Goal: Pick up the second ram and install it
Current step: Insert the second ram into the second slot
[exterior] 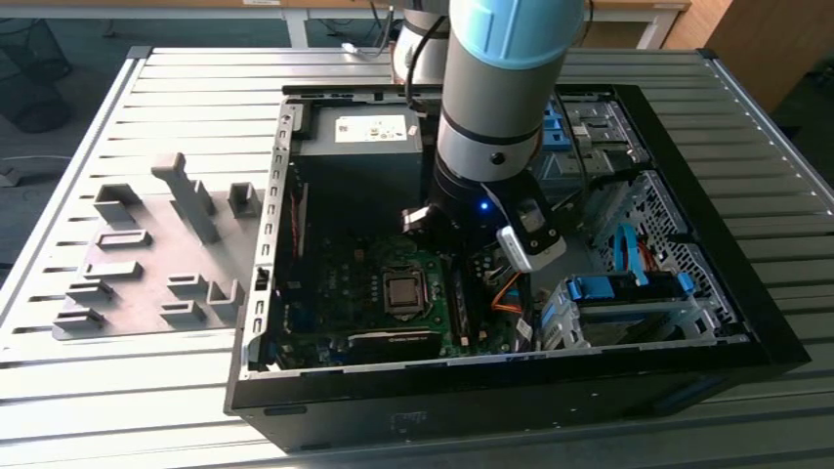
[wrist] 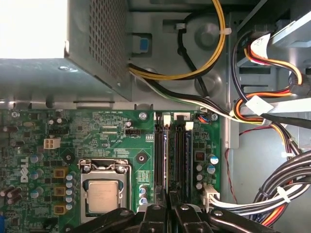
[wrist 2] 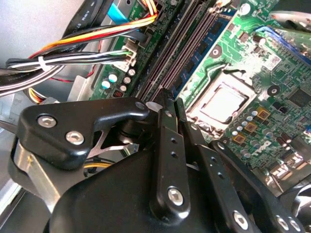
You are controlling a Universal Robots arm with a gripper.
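- The arm (exterior: 489, 117) reached down into the open case (exterior: 729, 322). In both wrist views the claw (wrist 2: 171, 104) (wrist: 169, 196) hung just over the memory slots (wrist: 181, 155).
- In the exterior view, the slots lay at three o'clock from the CPU socket (exterior: 404, 291).
- The claw was clenched, but I could not tell whether it was grasping anything.
- In the first wrist view a thin dark strip, probably the ram (wrist: 168, 160), ran along the slots in line with the claw. Whether it was seated, half in or carried edge-on could not be told.
- The grey holder (exterior: 144, 264) sat on the table (exterior: 131, 391) at nine o'clock from the case, well apart from the claw.
- Judged progress: the pick-up looked done and the work had reached the slots. It could not be confirmed that the ram had been pressed home.
- Writing: the board (wrist: 107, 136) carried a white printed logo and fine white lettering, too small to read.
- A pale label (exterior: 371, 127) sat on the power supply at twelve o'clock from the socket, its print illegible.
- White tags on the cables (wrist: 257, 104) looked blank.
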